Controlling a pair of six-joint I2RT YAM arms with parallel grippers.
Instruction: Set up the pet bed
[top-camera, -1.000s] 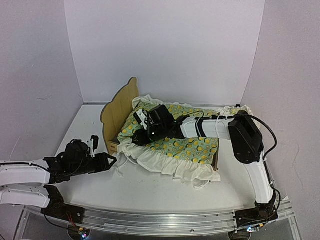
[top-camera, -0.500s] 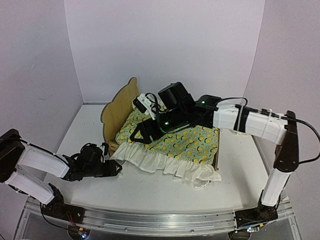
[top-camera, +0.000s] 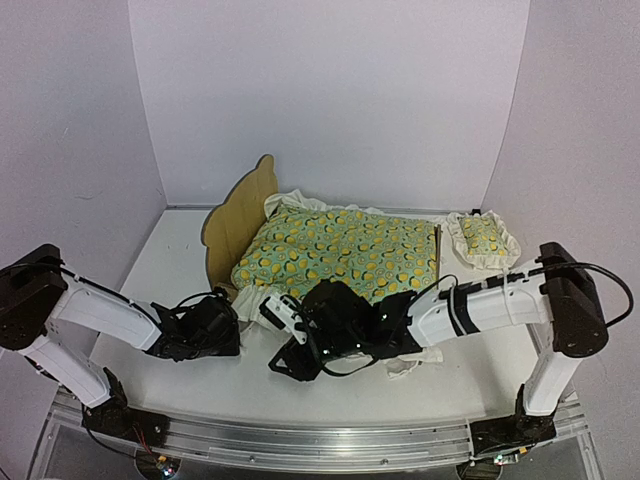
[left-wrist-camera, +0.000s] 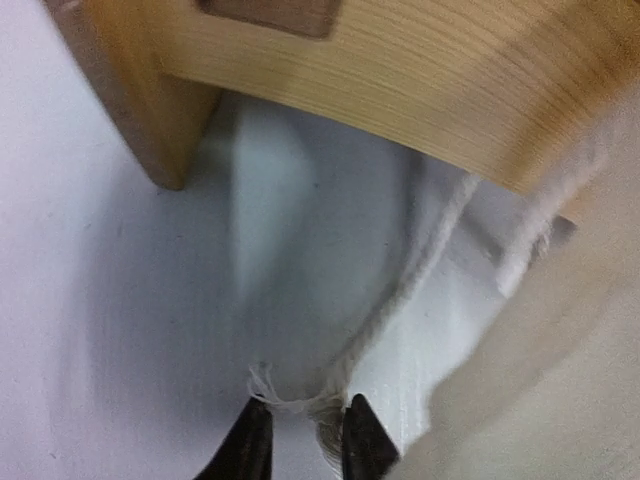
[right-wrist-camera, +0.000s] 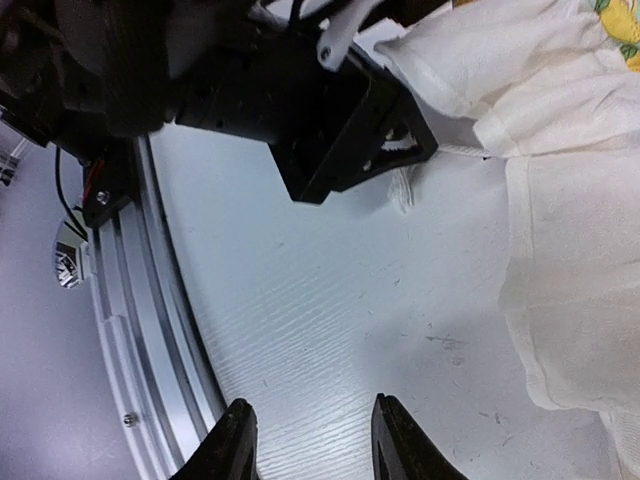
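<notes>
The pet bed (top-camera: 228, 240) stands in the middle of the surface (top-camera: 175, 250), a little toward the far side, with its tall wooden end at the left. The lemon blanket (top-camera: 345, 255) is spread over it, and its white frill (right-wrist-camera: 570, 270) hangs over the near side. The small pillow (top-camera: 483, 238) lies apart on the surface at the right, just beside the foot of the bed, so I judge it is not yet put in its place. The left tool (left-wrist-camera: 306, 415) is low at the near left corner of the bed and is closing on the end of a thin white cord (left-wrist-camera: 400, 290) that comes from the frill; probably it is taking the cord to pull this corner straight. The right tool (right-wrist-camera: 312, 405) is moving quickly above the surface in front of the frill, its fingers apart with nothing between them, perhaps ready to take the edge. The surface is white and plain, white walls (top-camera: 330, 90) close it on three sides, and a metal rail (top-camera: 300, 435) runs along the near edge.
</notes>
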